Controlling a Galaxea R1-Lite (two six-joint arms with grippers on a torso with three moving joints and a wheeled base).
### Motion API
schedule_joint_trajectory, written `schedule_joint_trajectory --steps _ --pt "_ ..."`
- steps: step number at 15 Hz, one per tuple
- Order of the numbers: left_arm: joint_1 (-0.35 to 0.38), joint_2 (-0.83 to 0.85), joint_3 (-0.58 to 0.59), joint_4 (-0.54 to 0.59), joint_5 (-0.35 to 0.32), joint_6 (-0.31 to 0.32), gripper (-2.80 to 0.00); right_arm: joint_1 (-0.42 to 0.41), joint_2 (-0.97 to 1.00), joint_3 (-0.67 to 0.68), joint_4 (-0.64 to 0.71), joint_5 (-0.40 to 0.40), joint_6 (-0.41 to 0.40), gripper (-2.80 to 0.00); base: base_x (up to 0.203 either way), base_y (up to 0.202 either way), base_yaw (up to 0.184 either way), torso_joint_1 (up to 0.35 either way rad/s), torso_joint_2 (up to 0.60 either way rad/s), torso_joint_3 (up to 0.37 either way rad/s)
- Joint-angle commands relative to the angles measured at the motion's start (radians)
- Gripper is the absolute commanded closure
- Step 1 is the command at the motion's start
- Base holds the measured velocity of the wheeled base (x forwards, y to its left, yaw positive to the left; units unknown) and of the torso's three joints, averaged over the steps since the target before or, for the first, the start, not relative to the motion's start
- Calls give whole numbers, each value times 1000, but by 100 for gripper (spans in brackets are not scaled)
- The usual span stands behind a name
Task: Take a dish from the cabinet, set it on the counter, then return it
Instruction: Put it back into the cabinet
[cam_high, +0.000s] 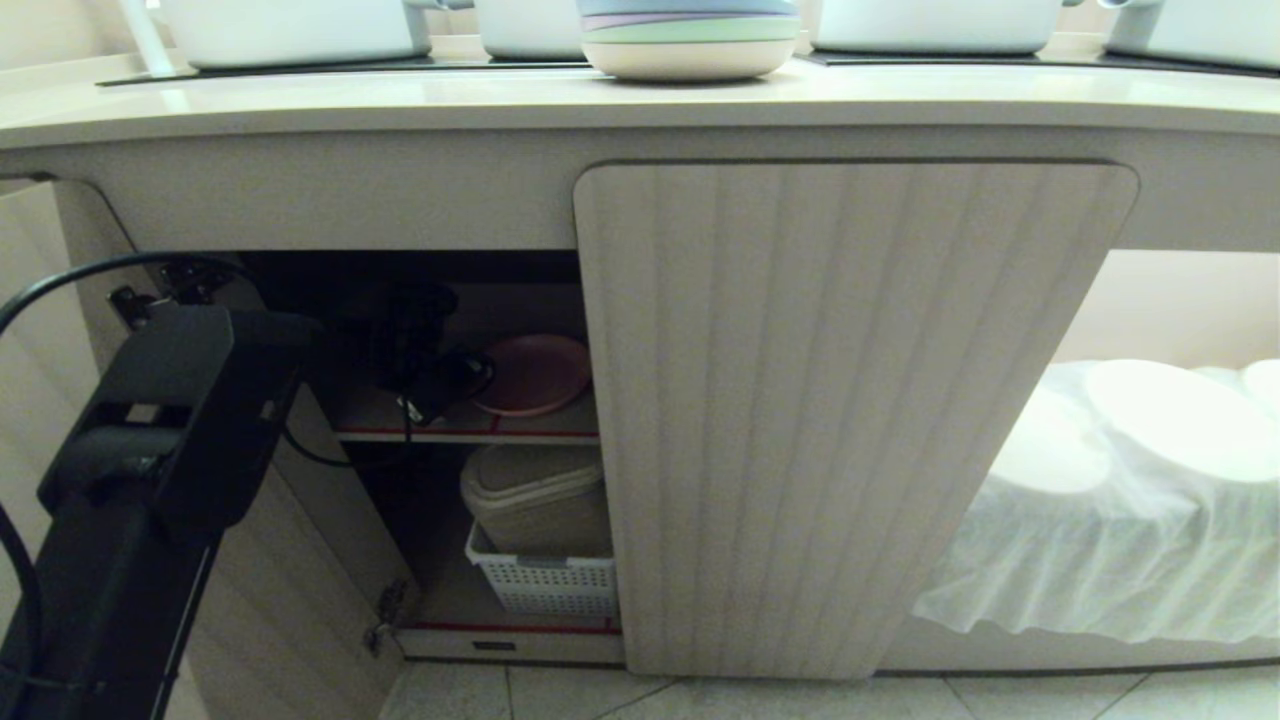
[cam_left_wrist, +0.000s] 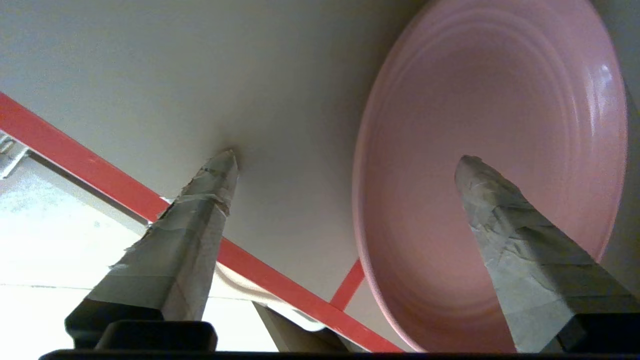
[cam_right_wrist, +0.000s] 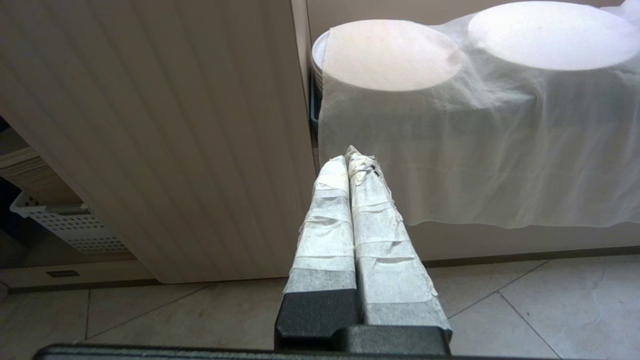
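My left pincer (cam_left_wrist: 345, 160) gapes wide, holding nothing, one finger over the pink plate (cam_left_wrist: 492, 165) on the shelf (cam_left_wrist: 165, 75); withdrawing carelessly could drag it off.

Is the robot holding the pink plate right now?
No. The left gripper is open around the pink plate's rim without gripping it. The right gripper is shut and empty.
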Motion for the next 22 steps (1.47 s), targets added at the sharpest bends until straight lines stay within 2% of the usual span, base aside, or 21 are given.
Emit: schedule_joint_trajectory --steps 1,5,12,17,22 --pt "-1 -3 0 1 2 -5 -280 0 0 0 -1 0 1 0 0 0 0 0 0 0" --pt "-4 -6 8 -48 4 3 -280 0 0 0 -1 0 1 0 0 0 0 0 0 0" --pt "-11 -14 13 -58 14 24 -280 0 0 0 -1 0 1 0 0 0 0 0 0 0" --pt "-15 -11 51 -150 28 119 -280 0 0 0 -1 0 1 0 0 0 0 0 0 0" --pt "-14 -26 183 -318 29 202 -280 0 0 0 -1 0 1 0 0 0 0 0 0 0"
